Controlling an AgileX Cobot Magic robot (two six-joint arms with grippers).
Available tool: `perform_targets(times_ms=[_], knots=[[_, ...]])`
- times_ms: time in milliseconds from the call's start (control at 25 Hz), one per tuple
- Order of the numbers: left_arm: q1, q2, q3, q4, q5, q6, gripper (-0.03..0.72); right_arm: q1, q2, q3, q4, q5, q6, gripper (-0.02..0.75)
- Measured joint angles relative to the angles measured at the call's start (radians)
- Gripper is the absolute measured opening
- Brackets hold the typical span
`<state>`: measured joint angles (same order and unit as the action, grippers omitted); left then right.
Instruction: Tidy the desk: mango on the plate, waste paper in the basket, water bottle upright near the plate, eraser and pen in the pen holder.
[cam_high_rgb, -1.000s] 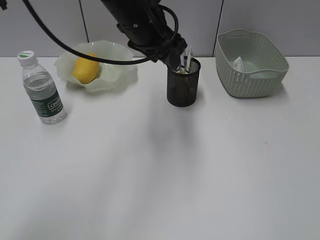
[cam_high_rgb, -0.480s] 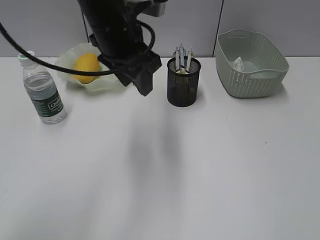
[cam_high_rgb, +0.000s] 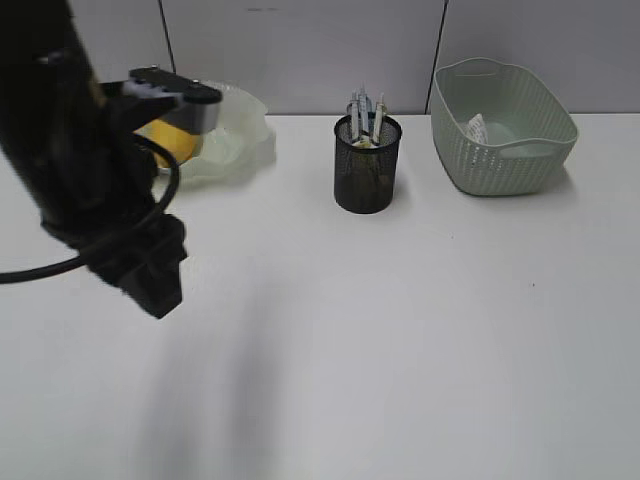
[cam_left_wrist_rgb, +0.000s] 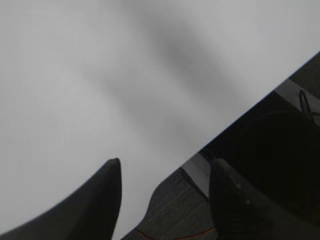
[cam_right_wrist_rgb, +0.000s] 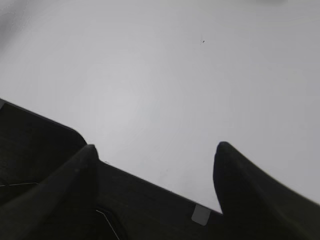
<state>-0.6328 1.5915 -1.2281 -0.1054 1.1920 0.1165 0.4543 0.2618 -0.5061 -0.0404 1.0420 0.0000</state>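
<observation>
The black mesh pen holder (cam_high_rgb: 367, 172) stands at the back middle of the white desk (cam_high_rgb: 400, 330) with pens sticking out of it. The mango (cam_high_rgb: 176, 143) lies in the wavy pale green plate (cam_high_rgb: 238, 140), partly hidden by my left arm. The waste paper (cam_high_rgb: 477, 128) lies in the pale green basket (cam_high_rgb: 503, 125) at the back right. The water bottle is hidden behind the left arm. My left gripper (cam_high_rgb: 160, 297) hangs over the left of the desk; in the left wrist view it (cam_left_wrist_rgb: 165, 172) is open and empty. My right gripper (cam_right_wrist_rgb: 156, 152) is open and empty over the desk's front edge.
A grey panelled wall (cam_high_rgb: 300, 50) runs behind the desk. The desk's front edge and a dark base show in both wrist views.
My left arm has swung from the pen holder leftward and toward the front, now covering the water bottle. The pens stay in the holder.
</observation>
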Motion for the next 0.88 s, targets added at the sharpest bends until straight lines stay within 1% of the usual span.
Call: perform_targets(times_ms=[200,360,560,760,880], knots=[[0.000,-0.279,0.205,-0.001,-0.034,-0.031,0.429,0.000,0.000,0.000,0.000,0.000,0.000,0.559],[0.000,-0.539,0.320,0.029,-0.035,-0.068,0.429,0.000,0.000,0.000,0.000,0.000,0.005,0.559],[0.000,-0.888,0.411,0.055,-0.036,-0.139,0.428,0.000,0.000,0.000,0.000,0.000,0.006,0.559],[0.000,-1.163,0.479,0.063,-0.029,-0.151,0.432,0.000,0.000,0.000,0.000,0.000,0.006,0.559],[0.000,-1.288,0.513,0.070,-0.006,-0.154,0.432,0.000,0.000,0.000,0.000,0.000,0.006,0.559]])
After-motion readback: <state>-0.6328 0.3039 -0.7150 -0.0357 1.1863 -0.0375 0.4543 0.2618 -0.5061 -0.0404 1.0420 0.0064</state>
